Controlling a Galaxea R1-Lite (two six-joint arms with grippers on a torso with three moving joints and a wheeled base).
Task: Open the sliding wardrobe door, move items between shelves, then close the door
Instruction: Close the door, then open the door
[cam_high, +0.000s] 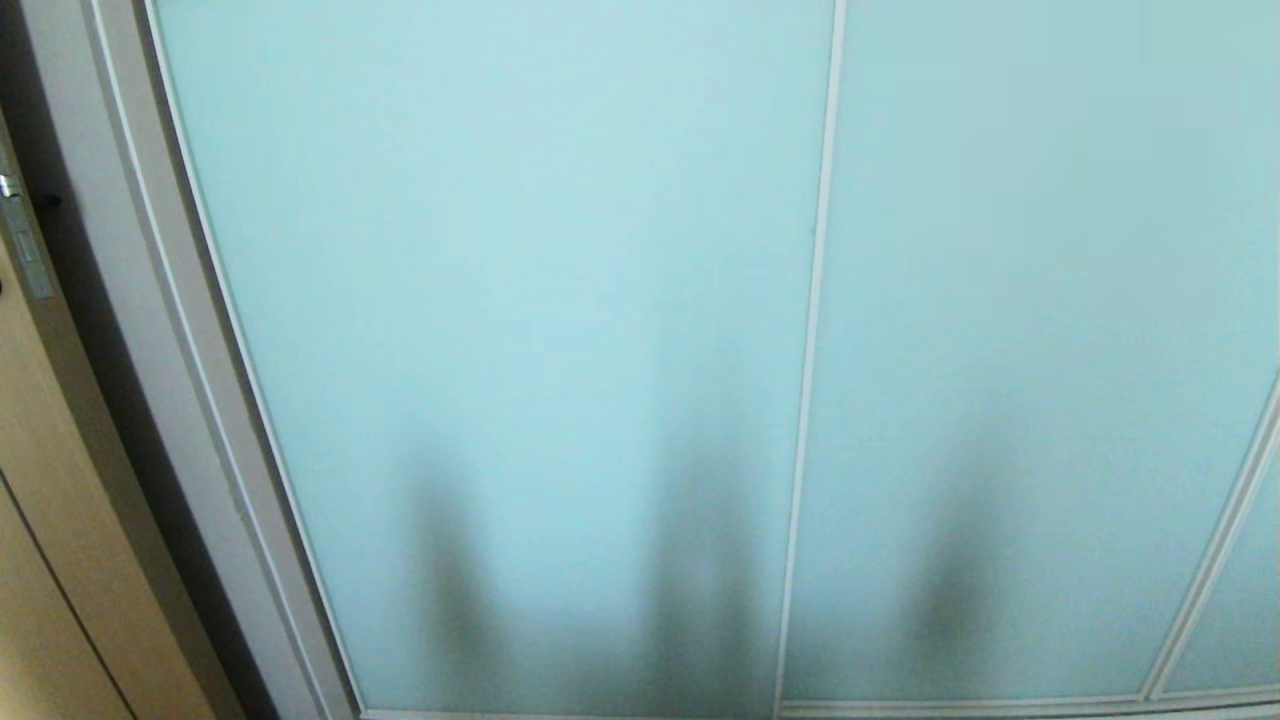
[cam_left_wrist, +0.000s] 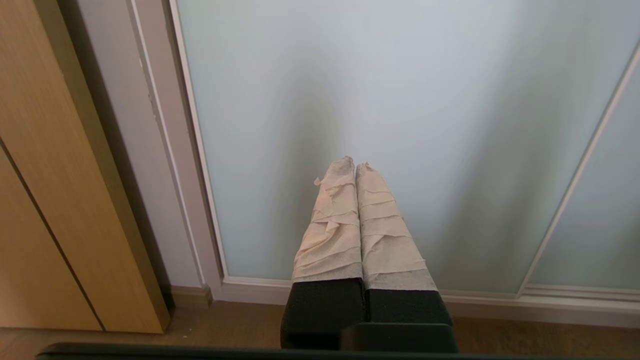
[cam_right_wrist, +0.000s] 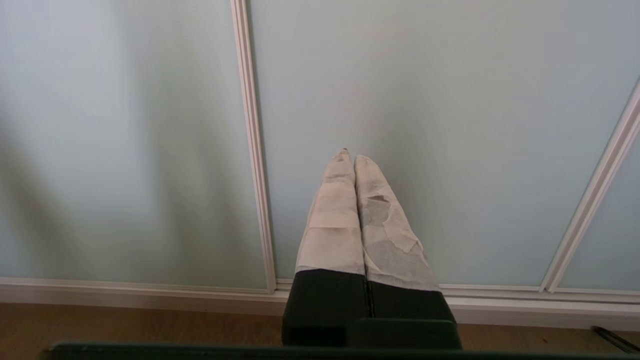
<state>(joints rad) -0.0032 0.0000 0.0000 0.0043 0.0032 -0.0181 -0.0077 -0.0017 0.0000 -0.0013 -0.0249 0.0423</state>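
The sliding wardrobe door (cam_high: 520, 330) is a pale aqua frosted-glass panel in a thin silver-white frame, and it fills the head view, fully shut. A second aqua panel (cam_high: 1040, 330) adjoins it on the right. Neither arm shows in the head view. In the left wrist view my left gripper (cam_left_wrist: 355, 164) is shut and empty, its tape-wrapped fingers (cam_left_wrist: 335, 220) pointing at the door (cam_left_wrist: 380, 100) low above the floor. In the right wrist view my right gripper (cam_right_wrist: 349, 155) is shut and empty too, facing the door (cam_right_wrist: 425, 100) just right of a frame strip (cam_right_wrist: 252, 150). The items and the shelves are hidden behind the glass.
A light wooden door (cam_high: 40, 520) with a metal latch plate stands at the far left, beyond the wardrobe's grey-white side frame (cam_high: 150, 330). The white bottom rail (cam_left_wrist: 500, 300) runs along the wooden floor (cam_left_wrist: 225, 325). A slanted frame strip (cam_high: 1215, 550) crosses the lower right.
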